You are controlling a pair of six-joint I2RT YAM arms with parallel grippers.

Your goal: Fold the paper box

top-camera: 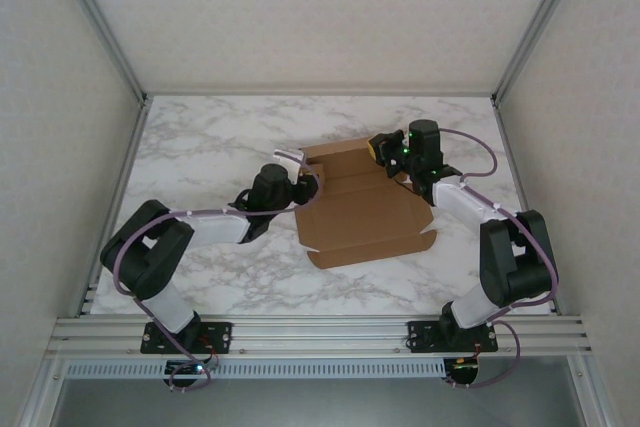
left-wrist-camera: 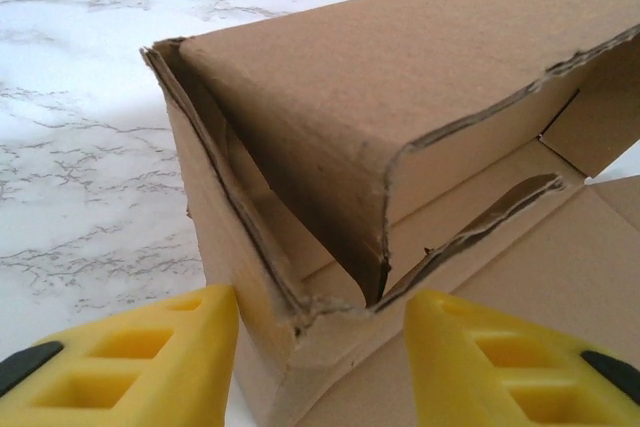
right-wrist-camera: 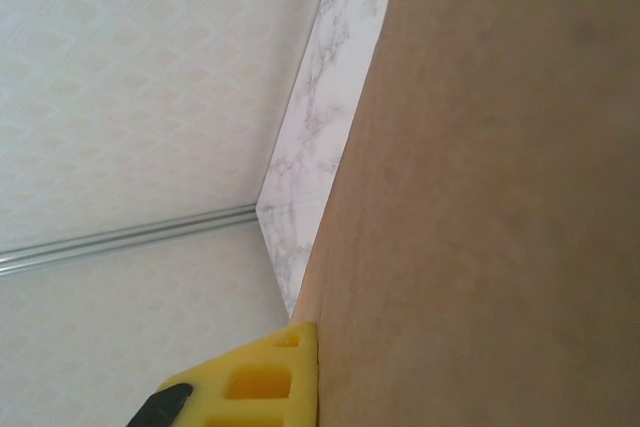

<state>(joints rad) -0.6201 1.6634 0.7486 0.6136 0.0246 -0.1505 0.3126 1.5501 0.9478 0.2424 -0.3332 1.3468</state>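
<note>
The paper box (top-camera: pixel 360 212) is a brown cardboard sheet lying in the middle of the marble table, its back and left walls folded up. My left gripper (top-camera: pixel 305 179) is at its back-left corner. In the left wrist view the yellow fingers (left-wrist-camera: pixel 190 347) stand open astride that corner of the box (left-wrist-camera: pixel 400 67), one outside the wall and one over the base. My right gripper (top-camera: pixel 385 152) is at the back-right end of the raised wall. In the right wrist view one yellow finger (right-wrist-camera: pixel 265 377) presses flat against a cardboard panel (right-wrist-camera: pixel 500 197). The panel hides the other finger.
The marble table (top-camera: pixel 200 147) has free room left of and behind the box. White enclosure walls stand on three sides. An aluminium rail (top-camera: pixel 320 332) runs along the near edge, where both arm bases are bolted.
</note>
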